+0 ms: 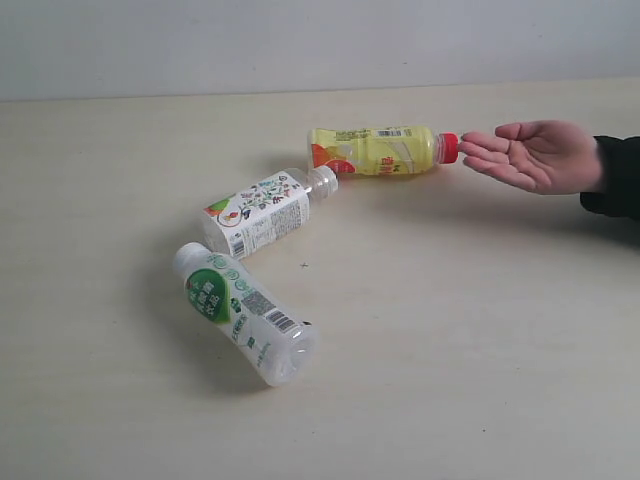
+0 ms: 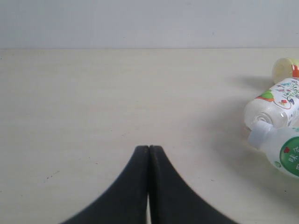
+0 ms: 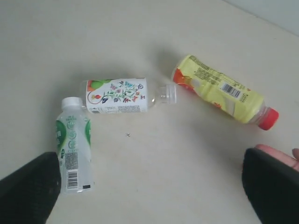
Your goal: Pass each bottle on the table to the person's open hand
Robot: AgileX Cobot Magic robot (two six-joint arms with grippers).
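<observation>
Three bottles lie on the beige table (image 1: 450, 330). The yellow-labelled bottle (image 1: 378, 150) (image 3: 219, 89) lies at the back, its red cap almost touching the person's open hand (image 1: 540, 155). The clear bottle with the white pictured label (image 1: 265, 211) (image 3: 122, 95) lies in the middle. The white bottle with the green label (image 1: 243, 312) (image 3: 72, 142) lies nearest. My left gripper (image 2: 149, 148) is shut with nothing in it, low over bare table. My right gripper (image 3: 152, 184) is open above the table, its dark fingers (image 3: 30, 186) wide apart. Neither gripper shows in the exterior view.
The person's dark sleeve (image 1: 618, 175) enters from the right edge. A pale wall (image 1: 300, 40) runs behind the table's back edge. A tiny dark speck (image 1: 304, 265) marks the tabletop near the bottles.
</observation>
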